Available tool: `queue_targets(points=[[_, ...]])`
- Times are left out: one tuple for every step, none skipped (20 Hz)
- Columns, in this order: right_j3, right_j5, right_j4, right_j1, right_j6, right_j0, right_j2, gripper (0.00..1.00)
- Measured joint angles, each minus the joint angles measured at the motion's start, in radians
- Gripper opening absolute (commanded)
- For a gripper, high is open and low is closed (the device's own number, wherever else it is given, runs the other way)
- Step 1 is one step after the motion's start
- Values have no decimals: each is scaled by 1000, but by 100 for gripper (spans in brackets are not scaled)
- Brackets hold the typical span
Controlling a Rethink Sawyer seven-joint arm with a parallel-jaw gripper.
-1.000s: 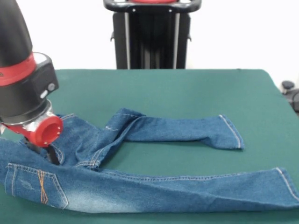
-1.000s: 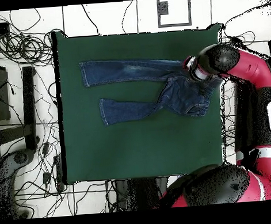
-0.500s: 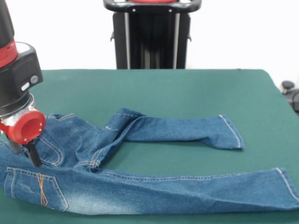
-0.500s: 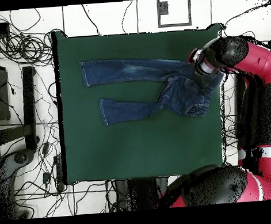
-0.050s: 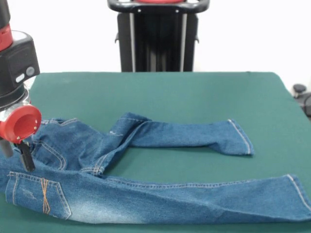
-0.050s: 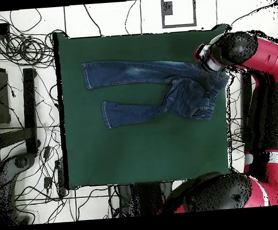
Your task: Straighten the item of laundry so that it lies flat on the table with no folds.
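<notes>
Jeans [image 5: 146, 194] stretch lengthwise across the table [image 5: 160, 92], legs running away from my gripper [image 5: 17, 155] at the waistband end; whether my jaws are clenched on denim, I cannot tell.

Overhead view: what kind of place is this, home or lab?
Most likely a robotics lab or test cell, not a home. A green felt-topped table stands on a pale tiled floor strewn with loose cables, and a red robot arm reaches over the jeans.
</notes>
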Motion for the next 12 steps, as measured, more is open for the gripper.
queue_targets(points=[[-2,0,-1,-2,0,3,0,100],[-3,0,-1,-4,0,5,0,100],[-4,0,-2,-6,0,7,0,100],[-4,0,-3,-12,0,14,0,100],[-4,0,-3,-14,0,16,0,100],[-4,0,-4,-17,0,19,0,100],[-4,0,-4,-19,0,22,0,100],[-4,0,-4,-22,0,25,0,100],[-4,0,-4,-23,0,26,0,100],[-2,0,-3,-27,0,27,0,100],[0,0,-1,-28,0,26,0,100],[9,0,6,-33,0,22,0,100]])
